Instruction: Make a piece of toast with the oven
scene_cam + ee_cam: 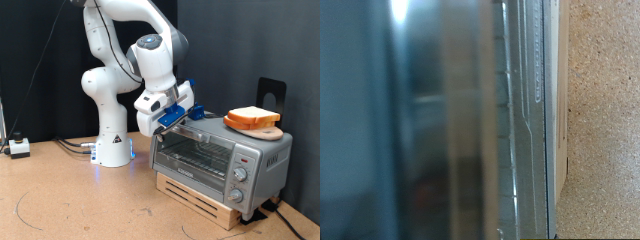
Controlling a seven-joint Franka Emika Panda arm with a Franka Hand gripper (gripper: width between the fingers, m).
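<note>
On top of the oven (215,160), toward 2 o'clock, two slices of bread are seen resting on a wooden board (256,127); nothing loaded yet. Door looks closed. Gripper (180,113) is parked at the oven's upper edge, 10 o'clock corner; finger state cannot be told.

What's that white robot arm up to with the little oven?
The white arm has its gripper at the top front edge of the silver toaster oven, at the end on the exterior view's left. The glass door looks shut. Two slices of bread lie on a wooden board on top of the oven, not inside it. The oven stands on a wooden pallet. The wrist view shows a blurred close-up of the oven and some of the tabletop.
</note>
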